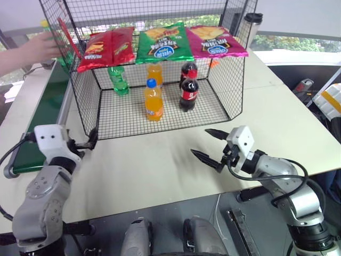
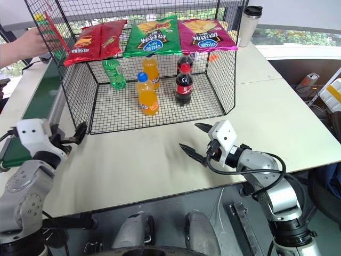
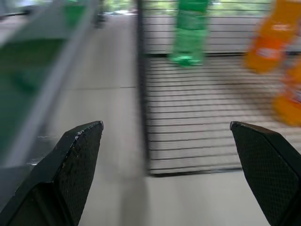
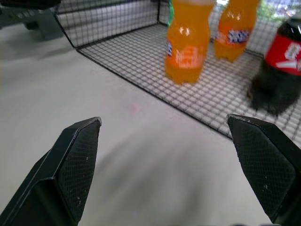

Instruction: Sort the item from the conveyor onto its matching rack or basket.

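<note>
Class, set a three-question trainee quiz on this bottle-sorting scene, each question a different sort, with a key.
1. True or false: the right gripper holds a bottle.
2. How many orange soda bottles stand in the wire cage?
3. The green bottle in the cage stands: A) left rear, B) right front, C) on the conveyor.

Key:
1. False; both jaws open, empty.
2. Two.
3. A.

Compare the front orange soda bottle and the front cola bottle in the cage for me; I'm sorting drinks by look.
The orange soda bottle holds bright orange liquid; the cola bottle holds near-black liquid. The orange one has a blue cap, the cola a red cap. The orange one stands nearer the cage's open front edge, on the robot's left of the cola. Both stand upright on the mesh floor, alike in size, each with a matching bottle behind it.
</note>
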Controlling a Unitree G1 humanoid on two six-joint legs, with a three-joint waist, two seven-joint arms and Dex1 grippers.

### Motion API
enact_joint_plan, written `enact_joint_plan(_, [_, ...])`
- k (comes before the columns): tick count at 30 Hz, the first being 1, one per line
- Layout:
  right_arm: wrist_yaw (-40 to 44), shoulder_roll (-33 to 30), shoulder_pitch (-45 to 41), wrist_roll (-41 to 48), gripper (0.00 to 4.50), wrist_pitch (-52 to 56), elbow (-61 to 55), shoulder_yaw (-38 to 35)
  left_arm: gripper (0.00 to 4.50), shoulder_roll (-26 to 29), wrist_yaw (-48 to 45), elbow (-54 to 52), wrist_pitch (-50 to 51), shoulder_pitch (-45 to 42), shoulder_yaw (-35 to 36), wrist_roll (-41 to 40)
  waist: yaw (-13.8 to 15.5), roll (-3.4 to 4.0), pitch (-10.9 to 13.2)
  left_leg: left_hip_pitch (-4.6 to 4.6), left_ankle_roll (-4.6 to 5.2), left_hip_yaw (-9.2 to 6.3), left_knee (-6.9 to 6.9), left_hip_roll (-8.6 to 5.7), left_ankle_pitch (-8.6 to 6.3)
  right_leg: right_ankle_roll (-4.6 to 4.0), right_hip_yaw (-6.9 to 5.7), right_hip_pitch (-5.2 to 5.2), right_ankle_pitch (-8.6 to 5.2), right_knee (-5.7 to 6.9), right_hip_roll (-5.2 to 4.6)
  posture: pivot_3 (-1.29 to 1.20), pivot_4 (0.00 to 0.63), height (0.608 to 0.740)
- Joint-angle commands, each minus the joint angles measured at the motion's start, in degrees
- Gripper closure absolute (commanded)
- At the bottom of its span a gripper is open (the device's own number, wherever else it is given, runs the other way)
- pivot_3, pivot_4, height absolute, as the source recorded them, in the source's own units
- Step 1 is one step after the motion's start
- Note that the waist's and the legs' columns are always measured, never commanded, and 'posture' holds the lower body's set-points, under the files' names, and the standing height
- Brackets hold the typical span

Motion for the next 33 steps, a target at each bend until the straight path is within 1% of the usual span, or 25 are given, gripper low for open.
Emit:
enact_joint_plan(1, [-0.3,0.7,-2.4,2.0,0.08,2.7,-3.5,0.7,0.00,0.3,0.9,-0.6,-0.8,0.5,4.6,-0.9,0.0,-0.07,0.0,-0.01,0.00,0.00,0.00,0.01,0.00,0.00,0.00,-0.01,0.00,0.00,0.00,0.00,0.150,0.740])
enact_joint_plan(5, [-1.1,1.0,-4.7,2.9,0.08,5.7,-3.9,1.0,0.00,1.3,0.4,0.8,-0.1,0.6,9.2,-3.4,0.1,-0.10,0.1,-0.01,0.00,0.00,0.00,0.00,0.00,-0.01,0.01,0.00,0.00,0.00,-0.05,0.00,0.150,0.740])
enact_joint_plan(13, [-0.8,1.4,-6.4,3.0,0.08,6.9,-2.9,1.3,0.00,3.4,-0.7,3.3,-1.4,2.8,14.4,-5.0,0.0,-0.10,0.1,-0.02,0.00,0.03,0.02,0.00,0.00,-0.02,0.01,-0.01,0.00,-0.01,-0.09,0.00,0.150,0.740])
enact_joint_plan(17, [-0.5,1.4,-6.8,2.8,0.08,6.5,-2.0,1.4,0.00,6.4,-3.7,5.3,-2.5,4.9,16.8,-5.2,-0.1,-0.10,0.1,-0.02,0.00,0.03,0.02,0.01,0.00,-0.04,0.01,-0.02,-0.01,0.00,-0.09,0.00,0.150,0.740])
enact_joint_plan(25, [-0.3,1.9,-7.2,2.4,0.08,5.9,-1.1,1.6,0.00,12.7,-10.3,8.7,-3.1,6.2,18.8,-7.3,0.0,-0.11,0.1,-0.02,-0.01,0.05,0.02,0.04,0.00,-0.21,0.00,-0.03,-0.10,-0.01,-0.15,0.00,0.150,0.740])
enact_joint_plan(30, [0.5,2.1,-6.4,3.0,0.08,5.3,-1.0,1.4,0.00,13.9,-11.5,11.1,-4.7,5.9,18.3,-6.6,-0.1,-0.10,0.1,-0.02,-0.01,0.13,0.01,0.06,0.00,-0.19,0.00,-0.04,-0.08,-0.02,-0.24,0.00,0.150,0.740])
enact_joint_plan(33, [3.0,1.1,-5.4,4.9,0.08,5.6,-2.0,0.9,0.00,14.1,-11.7,12.0,-5.3,5.5,17.8,-6.4,0.0,-0.11,0.1,-0.02,-0.01,0.13,0.01,0.06,0.00,-0.18,0.00,-0.04,-0.08,-0.02,-0.25,0.00,0.150,0.740])
